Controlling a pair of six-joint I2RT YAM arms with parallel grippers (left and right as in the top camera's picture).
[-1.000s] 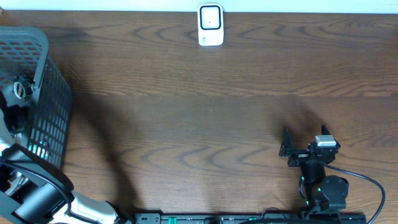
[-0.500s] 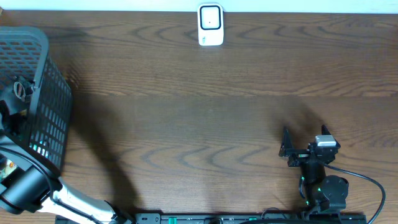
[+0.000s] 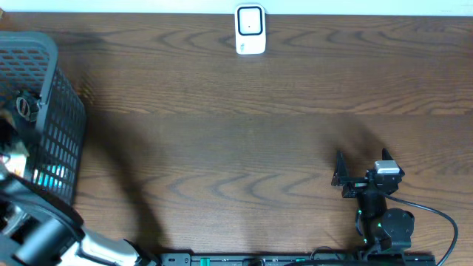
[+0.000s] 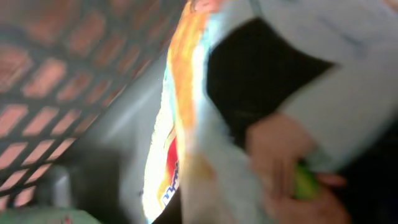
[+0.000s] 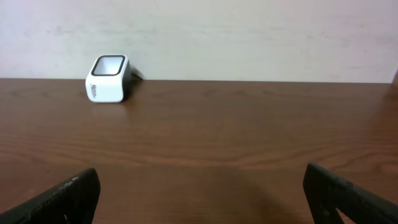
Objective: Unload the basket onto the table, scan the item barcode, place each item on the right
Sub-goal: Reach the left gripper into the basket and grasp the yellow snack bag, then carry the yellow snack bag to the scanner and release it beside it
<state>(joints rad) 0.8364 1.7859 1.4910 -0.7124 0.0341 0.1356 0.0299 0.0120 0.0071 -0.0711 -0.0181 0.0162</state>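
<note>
Wood table (image 3: 222, 133) | pale wall (image 5: 249, 37) behind | left claw together | right claw (image 5: 202, 194) apart

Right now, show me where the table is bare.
Free: the broad middle of the table, bordered by the scanner at the far edge, the basket on the left and the right gripper. Crowded: inside the basket.

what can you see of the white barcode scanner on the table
The white barcode scanner is a small boxy unit with rounded corners, seemingly glossy plastic. A dark-rimmed pale window sits on its slanted upper face, with small print lower down. It stands upright on the wooden table, near the middle of the far edge; nothing else touches it. A dark streak behind it may be cable or shadow.
</note>
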